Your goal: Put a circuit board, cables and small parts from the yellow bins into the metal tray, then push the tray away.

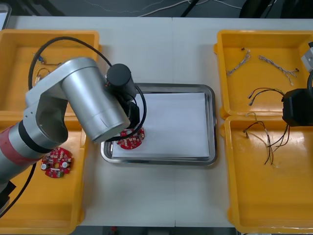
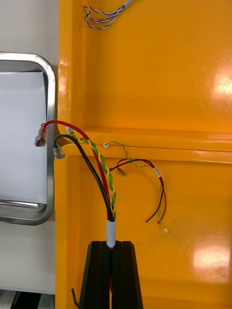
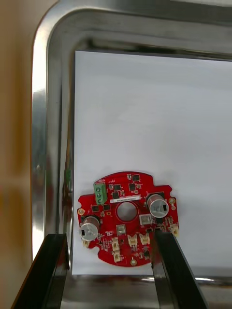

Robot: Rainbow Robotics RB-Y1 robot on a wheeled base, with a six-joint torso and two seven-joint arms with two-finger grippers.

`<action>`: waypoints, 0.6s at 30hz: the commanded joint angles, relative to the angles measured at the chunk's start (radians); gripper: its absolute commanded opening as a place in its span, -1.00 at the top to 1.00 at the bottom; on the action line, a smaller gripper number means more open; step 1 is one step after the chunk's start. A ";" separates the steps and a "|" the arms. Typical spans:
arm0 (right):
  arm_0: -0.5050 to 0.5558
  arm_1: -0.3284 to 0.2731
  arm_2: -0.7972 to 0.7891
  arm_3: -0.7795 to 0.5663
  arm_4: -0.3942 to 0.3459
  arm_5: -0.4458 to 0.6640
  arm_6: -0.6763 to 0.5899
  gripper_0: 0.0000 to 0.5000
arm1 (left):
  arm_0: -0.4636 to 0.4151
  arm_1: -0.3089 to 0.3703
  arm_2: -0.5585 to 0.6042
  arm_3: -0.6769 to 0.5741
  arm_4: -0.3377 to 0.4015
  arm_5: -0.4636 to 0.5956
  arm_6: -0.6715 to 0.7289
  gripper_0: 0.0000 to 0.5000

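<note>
A round red circuit board (image 3: 126,218) lies flat on the white inside of the metal tray (image 3: 43,125), in its near left corner (image 1: 131,138). My left gripper (image 3: 111,270) is open just over it, one finger outside the board's edge and the other finger (image 3: 169,260) overlapping its rim. In the front view the left gripper (image 1: 133,122) is mostly hidden under the arm. My right gripper (image 2: 111,251) is shut on a bundle of red, black and yellow cable (image 2: 99,174), held above the right near yellow bin (image 2: 183,231). The right gripper (image 1: 296,110) sits at the table's right edge.
A second red board (image 1: 56,162) lies in the left near bin (image 1: 49,210). Twisted blue and white cables (image 1: 281,68) lie in the right far bin (image 1: 222,73). More red and black cables (image 2: 157,193) lie in the right near bin.
</note>
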 commanded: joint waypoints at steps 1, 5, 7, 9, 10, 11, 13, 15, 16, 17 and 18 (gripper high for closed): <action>-0.025 -0.037 0.006 -0.001 0.001 0.003 0.018 1.00 | -0.006 0.045 0.086 -0.080 0.061 0.057 0.012 -1.00; -0.025 -0.037 0.006 -0.001 0.001 0.003 0.018 1.00 | -0.020 0.071 0.152 -0.089 0.124 0.093 -0.027 -1.00; -0.025 -0.037 0.006 -0.001 0.001 0.003 0.018 1.00 | -0.020 0.087 0.209 -0.088 0.162 0.105 -0.070 -1.00; -0.025 -0.037 0.006 -0.001 0.001 0.003 0.018 1.00 | -0.020 0.099 0.244 -0.082 0.186 0.113 -0.102 -1.00; -0.025 -0.037 0.006 -0.001 0.001 0.003 0.018 1.00 | -0.020 0.103 0.258 -0.078 0.193 0.116 -0.113 -1.00; -0.025 -0.037 0.006 -0.001 0.001 0.003 0.018 1.00 | -0.020 0.113 0.275 -0.074 0.202 0.120 -0.133 -1.00; -0.025 -0.037 0.006 -0.001 0.001 0.003 0.018 1.00 | -0.020 0.133 0.309 -0.068 0.211 0.133 -0.169 -1.00; -0.007 -0.020 0.036 -0.003 -0.009 0.003 0.022 1.00 | -0.020 0.148 0.333 -0.068 0.216 0.138 -0.197 -1.00; -0.007 -0.017 0.040 -0.003 -0.016 0.003 0.022 1.00 | -0.020 0.156 0.347 -0.063 0.217 0.138 -0.212 -1.00; -0.010 -0.015 0.046 -0.001 -0.022 0.003 0.021 1.00 | -0.020 0.160 0.355 -0.060 0.217 0.138 -0.223 -1.00; -0.019 -0.028 0.060 -0.009 -0.026 0.003 0.015 1.00 | -0.020 0.165 0.369 -0.055 0.219 0.138 -0.238 -1.00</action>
